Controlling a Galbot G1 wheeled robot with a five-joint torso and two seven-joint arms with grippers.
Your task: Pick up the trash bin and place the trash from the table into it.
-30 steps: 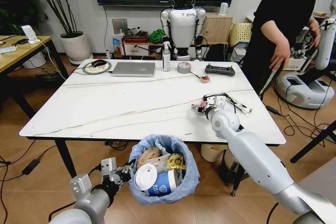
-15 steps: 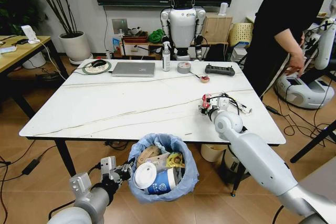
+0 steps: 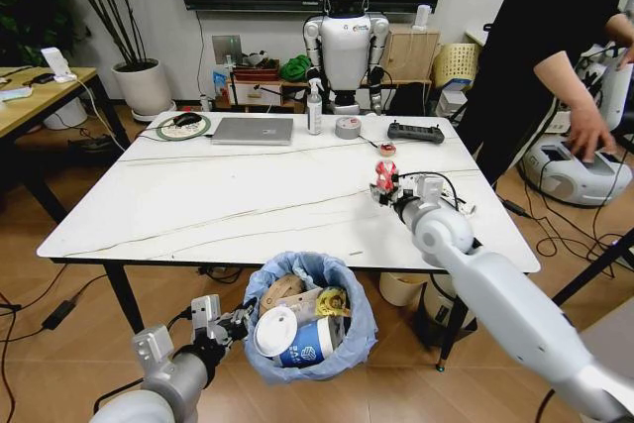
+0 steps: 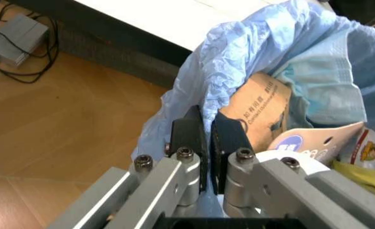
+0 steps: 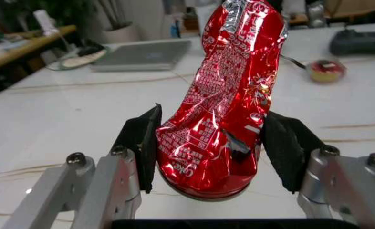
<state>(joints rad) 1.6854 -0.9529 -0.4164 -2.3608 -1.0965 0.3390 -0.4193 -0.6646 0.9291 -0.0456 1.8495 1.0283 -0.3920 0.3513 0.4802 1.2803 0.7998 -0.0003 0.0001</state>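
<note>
The right gripper [image 5: 216, 143], above the white marble-look table [image 3: 228, 200], is clamped on a crumpled shiny red Coke can [image 5: 229, 105], while the left gripper [image 4: 206, 138] pinches the light-blue bag rim of the small round trash bin [image 3: 312, 329] below the table's near edge.

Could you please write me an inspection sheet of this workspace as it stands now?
Surface: white marble-look table, mostly bare in front.
Job's things: small round bin with light-blue bag below the table's front edge, holding brown cardboard, a white-and-blue paper cup and a white lid; crumpled red Coke can held.
Clutter: silver laptop, grey tape roll, spray bottle, black remote along the far edge.
Grippers: left gripper jaws shut on the bag's rim; right gripper jaws clamp the can above the table.
Cables: floor cables at right.
Surroundings: potted plant, parked humanoid.
</note>
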